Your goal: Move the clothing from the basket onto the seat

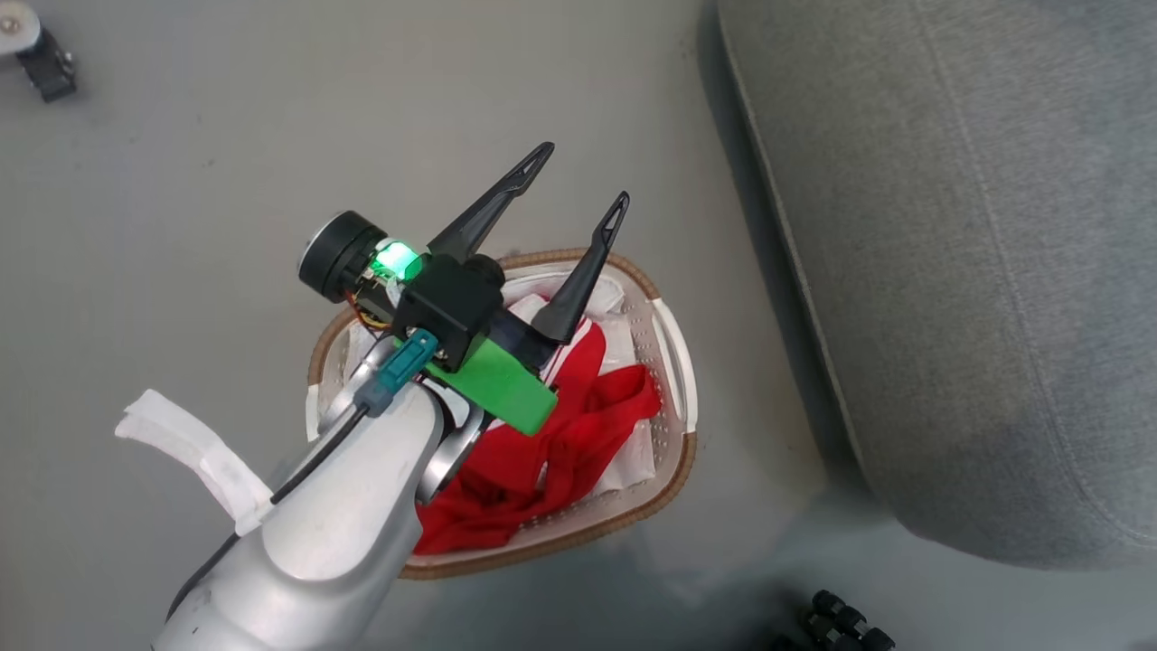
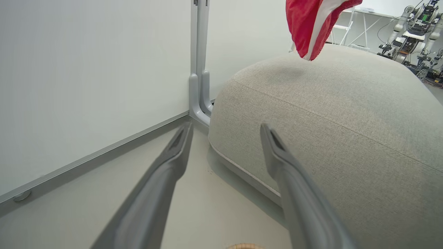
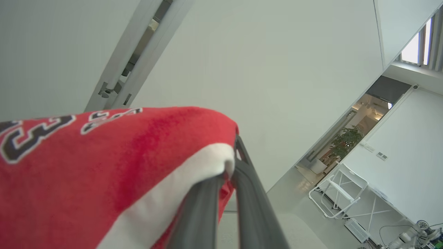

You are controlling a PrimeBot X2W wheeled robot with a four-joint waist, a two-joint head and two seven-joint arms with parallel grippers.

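1. Two claws noted. The right claw (image 3: 226, 162) was pinched tight on the white-trimmed edge of a red jersey (image 3: 104, 166). The cloth draped over the fingers, with the number 23 showing.
2. The left claw (image 1: 583, 174) stood wide and empty above the basket (image 1: 680, 362), touching nothing.
3. The left wrist view showed a red-and-white piece (image 2: 308, 24) hanging in the air over the seat (image 2: 328, 121). Its low tip was near the cushion top but apart from it. It was probably the jersey in the right claw.
4. More clothing (image 1: 560, 443) lay in the basket, red folds heaped loosely over the white liner (image 1: 624, 339). The basket sat on the floor (image 1: 181, 181) just beside the seat; the two were not touching.
5. Handling, as judged: thin, light, limp and somewhat slick. With no stiffness, it would sag and trail from any single hold. A pinch on a bunched fold or a thick hem should hold better than one on a single layer.
6. Risk, as judged: straps and armholes could catch the rim or drag a second piece up.
7. For the heap, take a raised fold near the middle, clear of the liner.
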